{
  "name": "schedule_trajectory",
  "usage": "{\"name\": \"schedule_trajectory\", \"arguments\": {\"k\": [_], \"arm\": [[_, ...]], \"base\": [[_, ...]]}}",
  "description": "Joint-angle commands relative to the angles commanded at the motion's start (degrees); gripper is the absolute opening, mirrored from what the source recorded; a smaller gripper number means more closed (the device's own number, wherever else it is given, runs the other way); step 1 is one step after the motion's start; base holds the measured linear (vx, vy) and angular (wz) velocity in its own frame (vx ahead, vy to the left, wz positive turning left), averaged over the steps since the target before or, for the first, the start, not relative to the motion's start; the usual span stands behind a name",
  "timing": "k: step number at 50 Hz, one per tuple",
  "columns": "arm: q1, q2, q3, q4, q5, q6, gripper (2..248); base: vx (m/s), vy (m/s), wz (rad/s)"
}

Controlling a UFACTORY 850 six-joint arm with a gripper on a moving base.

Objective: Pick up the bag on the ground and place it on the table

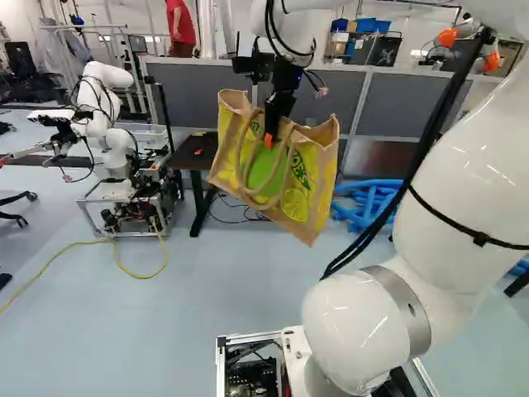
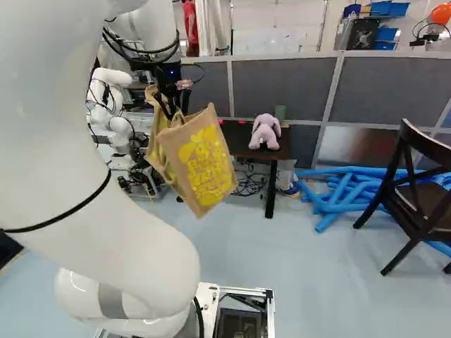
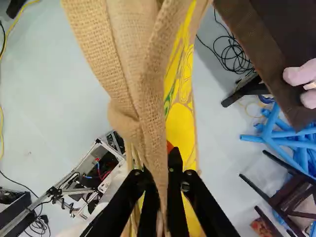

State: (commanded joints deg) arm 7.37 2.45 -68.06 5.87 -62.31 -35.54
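Note:
My gripper (image 1: 271, 124) holds the tan and yellow bag (image 1: 310, 186) up in the air, well above the floor, tilted. In the right base view the bag (image 2: 204, 165) hangs in front of the dark table (image 2: 236, 146), covering part of it. Seen from the wrist, my gripper (image 3: 159, 173) is shut on the bag (image 3: 133, 69), with gathered burlap of its upper edge pinched between both fingers. The table (image 3: 261, 44) lies off to one side of the bag there, lower down and apart from it.
A pink plush toy (image 2: 266, 132) sits on the table, with a green cup (image 2: 280, 113) behind it. Blue tubes (image 2: 338, 193) lie on the floor near a dark chair (image 2: 416, 190). Another robot (image 1: 107, 116) stands at the left of the left base view. Cables (image 3: 232, 57) lie beside the table.

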Motion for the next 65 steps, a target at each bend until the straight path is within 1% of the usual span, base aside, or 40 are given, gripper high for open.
{"name": "schedule_trajectory", "arguments": {"k": [32, 65], "arm": [[0.00, 0.00, 0.00, 0.00, 0.00, 0.00, 22], [0.00, 0.00, 0.00, 0.00, 0.00, 0.00, 22]], "base": [[0.221, 0.006, -0.013], [0.218, 0.052, -0.022]]}}
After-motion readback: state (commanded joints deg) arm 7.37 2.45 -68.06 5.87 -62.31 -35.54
